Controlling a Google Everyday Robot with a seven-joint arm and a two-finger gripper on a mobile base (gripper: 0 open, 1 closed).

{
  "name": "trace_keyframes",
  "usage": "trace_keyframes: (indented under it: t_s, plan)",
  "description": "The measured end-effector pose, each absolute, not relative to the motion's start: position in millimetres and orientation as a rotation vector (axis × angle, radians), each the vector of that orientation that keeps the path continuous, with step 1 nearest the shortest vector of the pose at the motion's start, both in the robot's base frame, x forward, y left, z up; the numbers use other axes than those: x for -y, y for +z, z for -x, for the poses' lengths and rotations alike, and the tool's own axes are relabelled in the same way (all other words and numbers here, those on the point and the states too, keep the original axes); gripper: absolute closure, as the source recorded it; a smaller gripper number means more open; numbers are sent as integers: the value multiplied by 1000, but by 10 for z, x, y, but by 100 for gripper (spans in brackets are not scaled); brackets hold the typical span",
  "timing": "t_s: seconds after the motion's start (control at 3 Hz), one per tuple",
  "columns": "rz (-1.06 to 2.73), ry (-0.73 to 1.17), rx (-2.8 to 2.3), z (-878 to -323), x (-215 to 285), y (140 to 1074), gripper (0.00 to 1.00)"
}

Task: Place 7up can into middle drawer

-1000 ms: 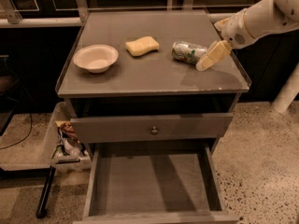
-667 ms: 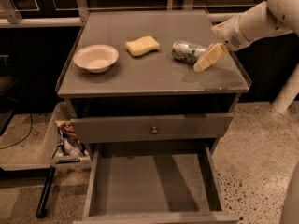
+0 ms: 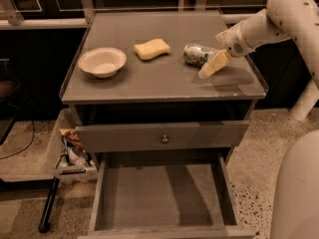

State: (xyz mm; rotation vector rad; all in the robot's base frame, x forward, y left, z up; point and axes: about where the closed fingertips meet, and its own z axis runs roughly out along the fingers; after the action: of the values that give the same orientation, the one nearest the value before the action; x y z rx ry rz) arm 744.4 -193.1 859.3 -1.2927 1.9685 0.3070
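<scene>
The gripper [image 3: 212, 66] hangs low over the right part of the cabinet top [image 3: 164, 86], its cream tip slanting down toward the surface. It is spread wide open. Compared with a second ago it has slid a little to the left and slightly lower, closing on the can.

The 7up can [image 3: 196, 54] has not shifted. It lies on its side on the top, immediately left of the gripper and a touch behind it. Its right end meets the gripper's outline, and actual contact cannot be made out. The can is not lifted, so this reads as the last stretch of the reach, with the grasp yet to be made.

Farther left of the gripper lies the yellow sponge [image 3: 151, 49], apart from the can. Beyond that sits a pale bowl [image 3: 102, 61]. The white arm [image 3: 269, 24] runs up and to the right from the gripper.

Below the gripper, under the top, is the closed drawer front [image 3: 162, 136] with its small knob. Beneath that the middle drawer [image 3: 159, 193] stands pulled out, its flat floor bare. The destination is ready, and what remains is gripping, lifting and carrying the can down and forward into it.
</scene>
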Motion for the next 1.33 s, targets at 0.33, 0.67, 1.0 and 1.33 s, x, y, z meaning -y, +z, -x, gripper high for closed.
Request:
trace_keyframes:
  t_s: [0.33,0.67,1.0,1.33]
  plan:
    - [1293,307,-1968,-7444,1931,8593,18]
    - [1293,307,-1968,-7444,1931,8593,42]
    - [1293,307,-1968,-7445,1931,8592,65]
    - [1293,307,-1969,-7445,1930,8592,88]
